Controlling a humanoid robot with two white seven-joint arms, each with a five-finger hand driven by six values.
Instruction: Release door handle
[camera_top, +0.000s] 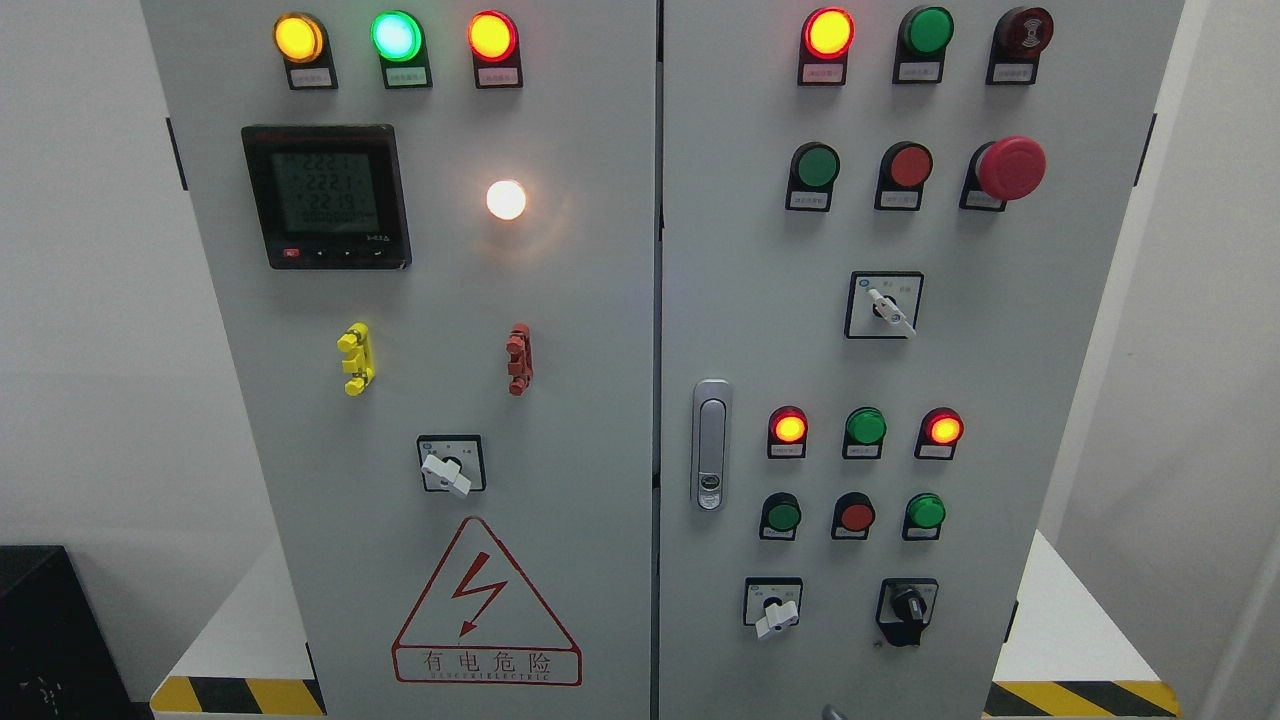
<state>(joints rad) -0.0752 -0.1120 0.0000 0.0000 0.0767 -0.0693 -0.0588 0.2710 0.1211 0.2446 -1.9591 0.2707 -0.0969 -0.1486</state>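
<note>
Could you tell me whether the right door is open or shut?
Shut: the right door sits flush beside the left door, and its handle lies flat.

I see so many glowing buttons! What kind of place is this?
Probably an industrial electrical room or a training lab. A grey control cabinet fills the view, with lit indicator lamps, a red emergency stop button and a lightning-bolt warning sign.

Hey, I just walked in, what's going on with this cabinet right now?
Nothing is touching the cabinet at this moment. Only the tip of one robot hand is in view, at the bottom edge, so the door handle on the right door sits free, flush in its plate, and both doors look closed. The panel is powered: several lamps glow, a white lamp is lit, and the meter shows readings. The red stop button is untouched.
</note>
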